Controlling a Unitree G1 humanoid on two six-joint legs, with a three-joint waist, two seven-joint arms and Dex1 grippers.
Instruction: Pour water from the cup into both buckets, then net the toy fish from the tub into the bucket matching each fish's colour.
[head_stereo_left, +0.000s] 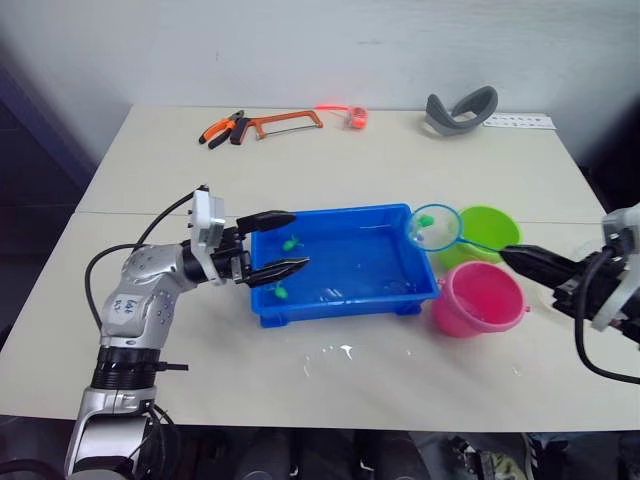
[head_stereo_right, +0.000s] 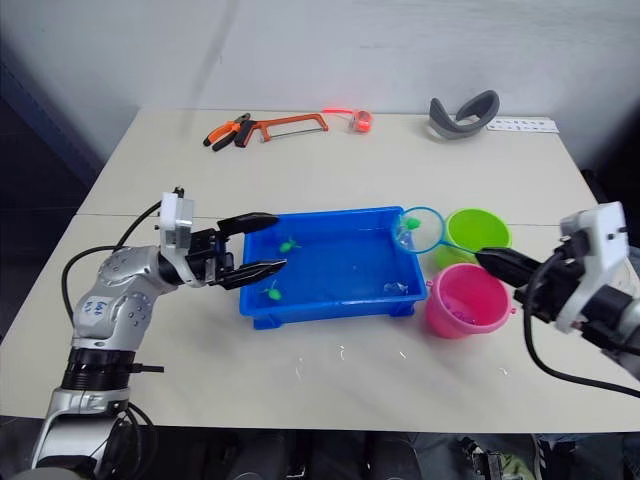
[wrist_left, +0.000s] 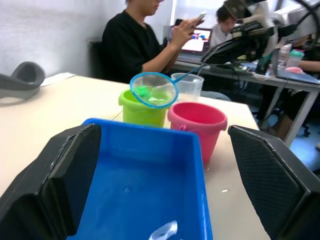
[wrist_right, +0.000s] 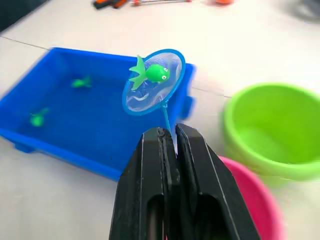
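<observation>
The right gripper (wrist_right: 170, 137), pinching the thin handle of the blue-rimmed mesh net (wrist_right: 152, 82), risks tipping out the green toy fish (wrist_right: 152, 73) short of the lime green plastic bucket (wrist_right: 272, 132).

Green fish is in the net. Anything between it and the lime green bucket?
Nothing visible. The right gripper holds the blue-rimmed mesh net with the small green toy fish at the blue plastic tub's right end, beside the open lime green plastic bucket.

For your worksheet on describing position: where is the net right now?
In the head views the net is held up by the right gripper, its hoop over the tub's right end beside the green bucket, carrying a green fish.
</observation>
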